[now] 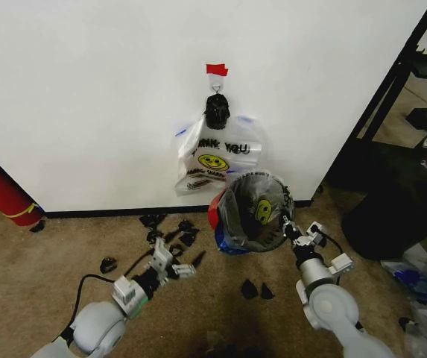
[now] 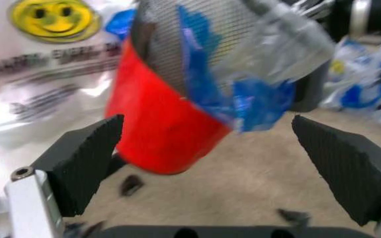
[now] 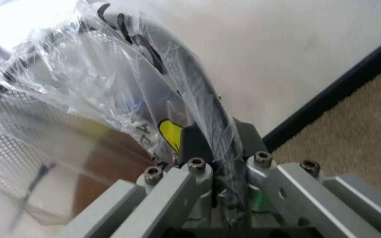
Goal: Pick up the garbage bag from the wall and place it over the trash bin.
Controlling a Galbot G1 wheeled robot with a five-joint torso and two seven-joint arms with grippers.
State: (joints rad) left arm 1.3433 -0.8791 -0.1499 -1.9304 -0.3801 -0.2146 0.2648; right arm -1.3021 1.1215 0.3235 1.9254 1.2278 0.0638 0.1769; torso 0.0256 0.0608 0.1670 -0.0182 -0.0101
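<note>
Your right claw [image 3: 227, 188] pinches the flimsy, slippery garbage bag [image 1: 261, 211] against the trash bin [image 1: 252, 212] rim, seemingly; grip gathered film; left claw [image 2: 217, 168] spread, lower left.

The bin [image 2: 170, 114] was blurred in the left wrist view, its rim cut off by the frame edge. The right gripper's [image 3: 225, 186] fingertips were hidden by bag [image 3: 97, 99] plastic. Floor scraps [image 1: 172, 237] were too small to identify.

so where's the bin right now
In the head view the bin is tilted off the carpet, right of centre below the hanging THANK YOU bag, its bag-lined rim pinched by the right gripper.
</note>
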